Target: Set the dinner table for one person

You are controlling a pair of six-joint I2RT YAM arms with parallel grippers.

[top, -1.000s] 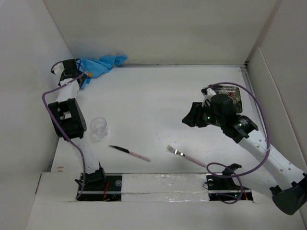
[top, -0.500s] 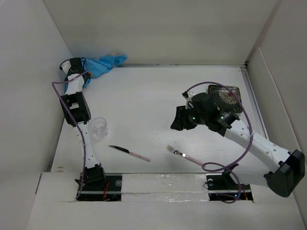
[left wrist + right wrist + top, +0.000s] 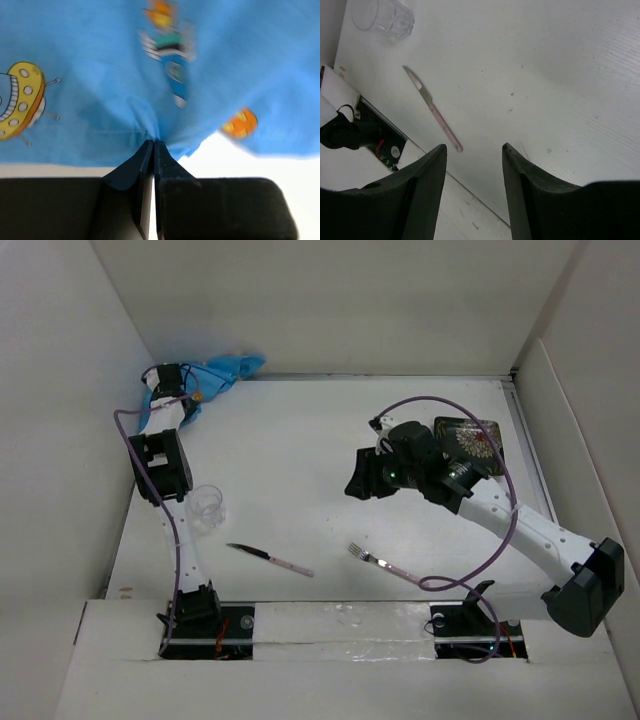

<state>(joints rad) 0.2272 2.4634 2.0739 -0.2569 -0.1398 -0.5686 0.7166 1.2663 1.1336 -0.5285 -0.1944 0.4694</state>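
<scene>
The dinner table [image 3: 300,430] is a wide white surface. At its far left corner lies a crumpled blue cloth [image 3: 218,372] with cartoon prints. My left gripper [image 3: 183,381] is at that cloth. In the left wrist view the left gripper [image 3: 153,142] is shut, pinching a fold of the blue cloth [image 3: 100,100]. My right gripper [image 3: 353,484] hovers over the middle right of the table. In the right wrist view the right gripper [image 3: 474,147] is open with nothing between its fingers, above bare table.
A dark patterned plate [image 3: 470,438] sits at the right. A clear glass [image 3: 207,505] stands at the near left, also in view as the glass [image 3: 382,17]. A pink-handled knife [image 3: 270,559], [image 3: 432,110] and fork [image 3: 385,564] lie near the front edge. White walls enclose the table.
My left gripper reached the blue cloth and shut on a fold of it. The right arm swung left, away from the plate, still open.
</scene>
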